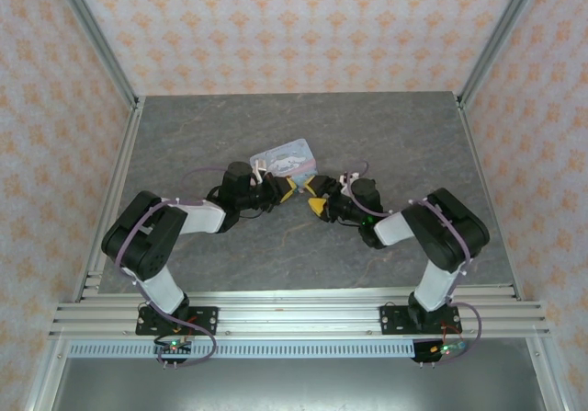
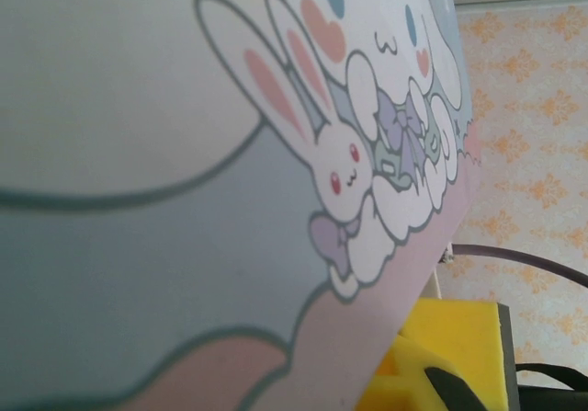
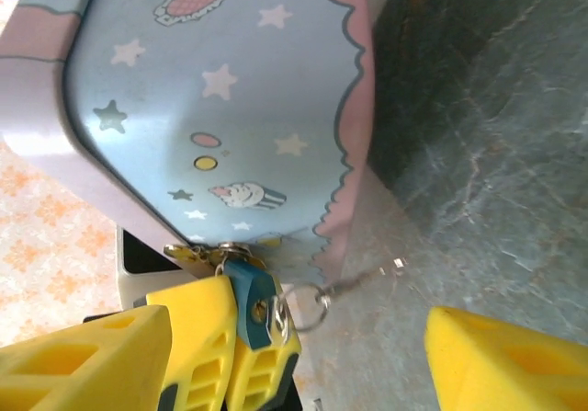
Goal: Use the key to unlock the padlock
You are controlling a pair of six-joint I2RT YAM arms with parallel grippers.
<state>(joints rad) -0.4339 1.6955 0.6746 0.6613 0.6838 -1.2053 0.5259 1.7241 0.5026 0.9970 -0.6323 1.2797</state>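
While the left gripper [image 1: 292, 188] clamps the padlock [image 3: 249, 293] at the tin's [image 3: 230, 89] near corner, the right gripper [image 3: 299, 328] stands apart; unheld, the key [image 3: 261, 312], seemingly seated in the lock, may slip out; a careless grab could snag its ring [image 3: 308, 307].

The grey marbled table [image 1: 184, 144] bears a pale blue cartoon-printed tin [image 1: 285, 161] near its middle.

Beyond the cartoon tin [image 1: 287, 160] the tabletop [image 1: 276, 121] lies bare; left gripper [image 1: 291, 188] and right gripper [image 1: 314, 196] crowd the tin's near edge.
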